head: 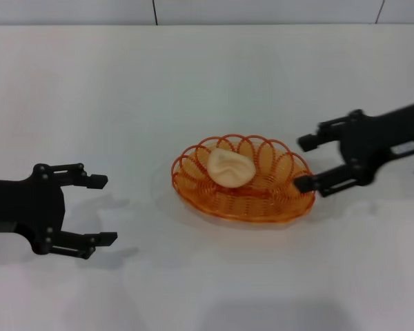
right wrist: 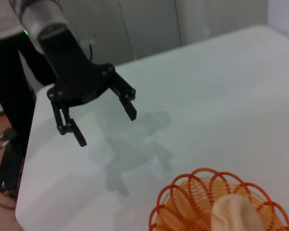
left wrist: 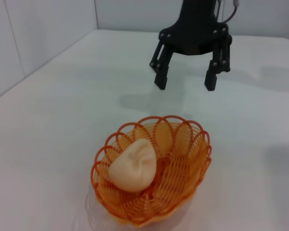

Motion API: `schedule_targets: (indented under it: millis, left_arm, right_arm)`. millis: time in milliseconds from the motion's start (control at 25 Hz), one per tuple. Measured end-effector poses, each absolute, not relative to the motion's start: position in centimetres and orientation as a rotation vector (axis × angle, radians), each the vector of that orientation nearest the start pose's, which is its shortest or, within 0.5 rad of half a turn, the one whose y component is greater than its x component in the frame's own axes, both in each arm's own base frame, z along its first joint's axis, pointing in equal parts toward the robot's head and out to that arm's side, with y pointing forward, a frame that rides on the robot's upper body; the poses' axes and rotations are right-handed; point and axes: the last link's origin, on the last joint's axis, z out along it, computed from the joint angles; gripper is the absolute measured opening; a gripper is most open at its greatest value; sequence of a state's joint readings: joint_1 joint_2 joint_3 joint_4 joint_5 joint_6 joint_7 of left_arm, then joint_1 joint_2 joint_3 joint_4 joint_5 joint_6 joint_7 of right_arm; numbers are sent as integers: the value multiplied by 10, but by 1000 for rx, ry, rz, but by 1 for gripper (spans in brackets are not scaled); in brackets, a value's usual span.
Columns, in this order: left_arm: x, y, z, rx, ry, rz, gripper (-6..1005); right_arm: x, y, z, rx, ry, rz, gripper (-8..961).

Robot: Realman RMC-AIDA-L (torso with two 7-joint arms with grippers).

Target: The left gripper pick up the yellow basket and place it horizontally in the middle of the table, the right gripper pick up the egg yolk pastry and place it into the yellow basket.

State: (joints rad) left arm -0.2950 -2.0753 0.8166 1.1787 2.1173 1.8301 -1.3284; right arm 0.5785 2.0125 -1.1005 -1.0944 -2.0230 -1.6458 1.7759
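Note:
The yellow basket (head: 243,181) lies flat near the middle of the white table (head: 124,103), long side across my view. Inside it rests the egg yolk pastry (head: 230,167), a pale cream dome with a creased top; both also show in the left wrist view as basket (left wrist: 183,178) and pastry (left wrist: 133,166). My right gripper (head: 305,163) is open just past the basket's right end, holding nothing. My left gripper (head: 100,210) is open at the table's left, well apart from the basket, with nothing between its fingers.
A grey wall with panel seams (head: 155,10) runs behind the table's far edge. In the right wrist view the table's edge (right wrist: 26,159) drops to a floor with cables beside the left arm.

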Motion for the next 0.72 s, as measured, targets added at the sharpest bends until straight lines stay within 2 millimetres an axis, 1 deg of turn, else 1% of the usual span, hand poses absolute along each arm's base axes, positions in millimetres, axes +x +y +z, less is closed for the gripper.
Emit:
schedule_targets:
  millis: [80, 240, 520, 600, 720]
  left_arm:
    - [-275, 270, 56, -2920, -199, -302, 884]
    - [-274, 272, 55, -2914, -193, -319, 884]
    - [-274, 273, 53, -2916, -199, -355, 883]
    - [-274, 274, 54, -2917, -209, -380, 884]
    - [-275, 276, 53, -2924, -222, -401, 884]
  right_arm:
    - [196, 343, 31, -3008, 357, 290, 782]
    - [218, 334, 34, -3001, 323, 322, 782]
    - [249, 328, 43, -2938, 352, 414, 780]
    - [253, 328, 45, -2938, 364, 419, 779]
    - [254, 328, 45, -2941, 363, 419, 779]
